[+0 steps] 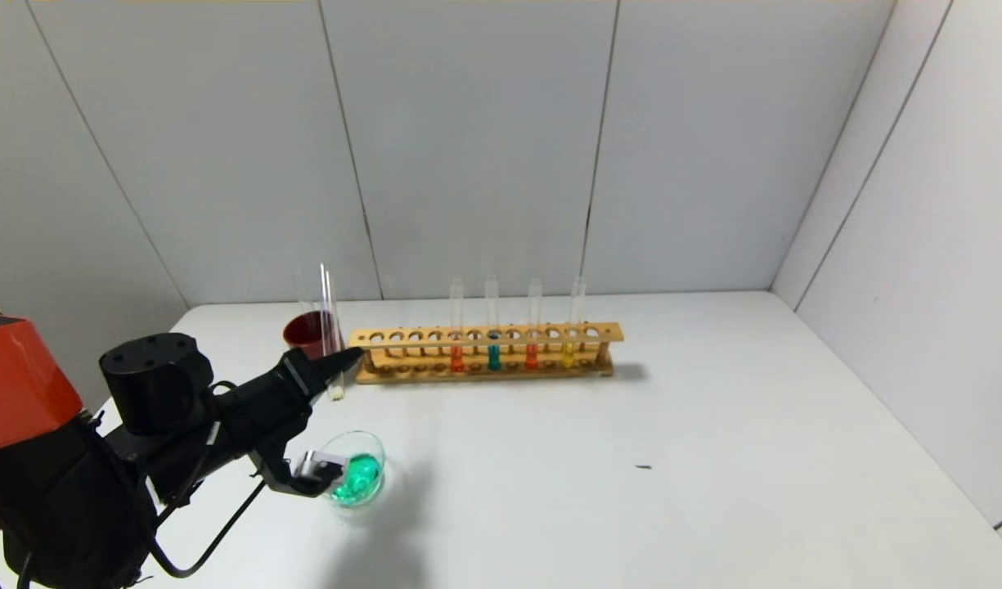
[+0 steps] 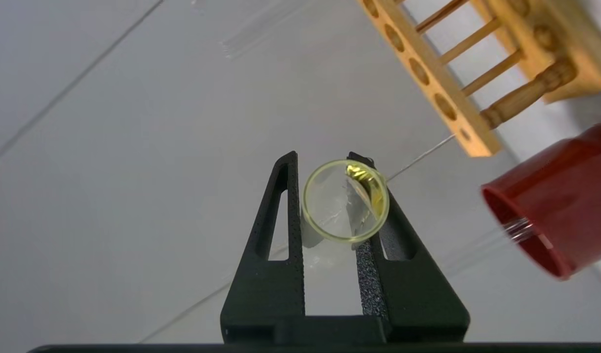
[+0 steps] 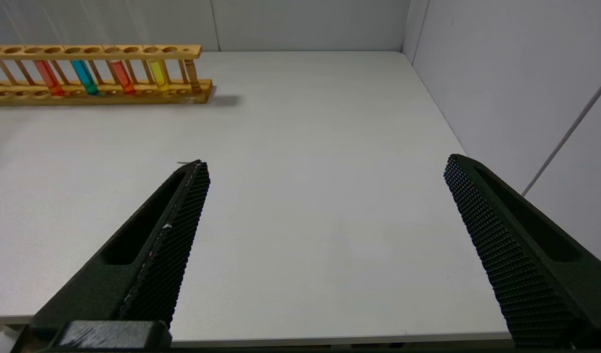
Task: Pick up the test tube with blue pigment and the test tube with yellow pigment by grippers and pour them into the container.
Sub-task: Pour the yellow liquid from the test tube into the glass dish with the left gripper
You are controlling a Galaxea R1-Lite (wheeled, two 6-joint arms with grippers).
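Observation:
My left gripper (image 1: 343, 361) is shut on a nearly empty clear test tube (image 1: 331, 327) with yellow traces. It holds the tube upright beside the rack's left end, behind the container. In the left wrist view the tube's mouth (image 2: 329, 196) sits between the jaws of the left gripper (image 2: 324, 158). The container (image 1: 368, 440) is a clear glass dish holding green liquid. A test tube with blue pigment (image 1: 493, 354) and a test tube with yellow pigment (image 1: 568, 353) stand in the rack; both show in the right wrist view (image 3: 84, 77) (image 3: 158, 73). My right gripper (image 3: 327, 164) is open and empty over the near right table.
The wooden rack (image 1: 484, 335) stands across the back middle with two orange-red tubes (image 1: 456, 357) in it. A dark red cup (image 1: 304, 330) with an empty tube in it stands behind my left gripper, and shows in the left wrist view (image 2: 560, 206). White walls enclose the table.

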